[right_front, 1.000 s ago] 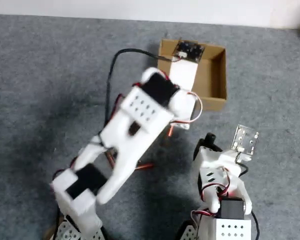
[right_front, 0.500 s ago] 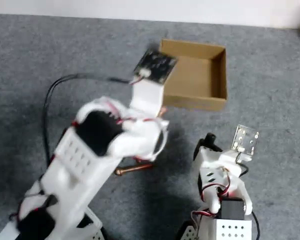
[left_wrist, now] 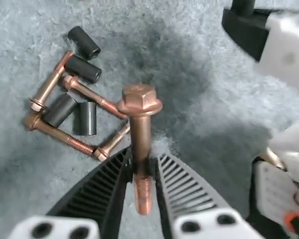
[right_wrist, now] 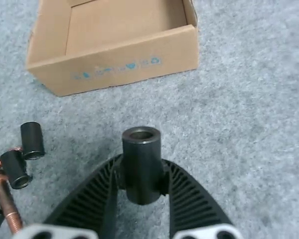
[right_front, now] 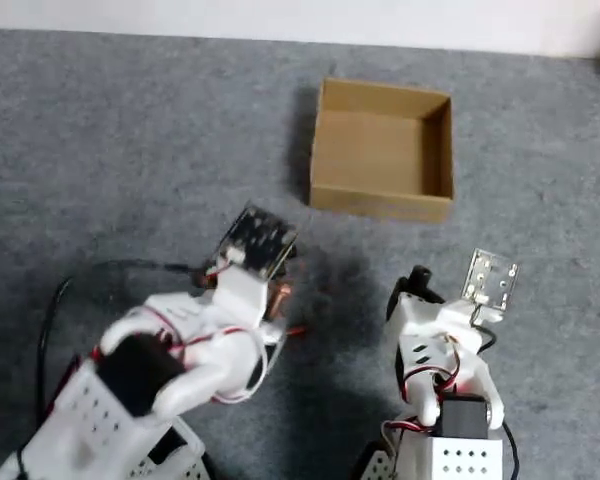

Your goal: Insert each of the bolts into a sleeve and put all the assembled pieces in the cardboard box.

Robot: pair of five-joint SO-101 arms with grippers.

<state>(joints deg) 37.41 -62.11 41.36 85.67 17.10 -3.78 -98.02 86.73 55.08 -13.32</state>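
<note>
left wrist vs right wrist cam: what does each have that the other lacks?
Left wrist: left gripper shut on a bolt by its shank, four loose sleeves in the pile, part of the right arm.
Right wrist: right gripper shut on a sleeve, the box beyond it.
Both: grey carpet, two of the loose sleeves, and loose bolts beside them.

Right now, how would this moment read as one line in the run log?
left gripper: shut on bolt | right gripper: shut on sleeve | bolt and sleeve: apart | spare bolts, spare sleeves: on carpet
</note>
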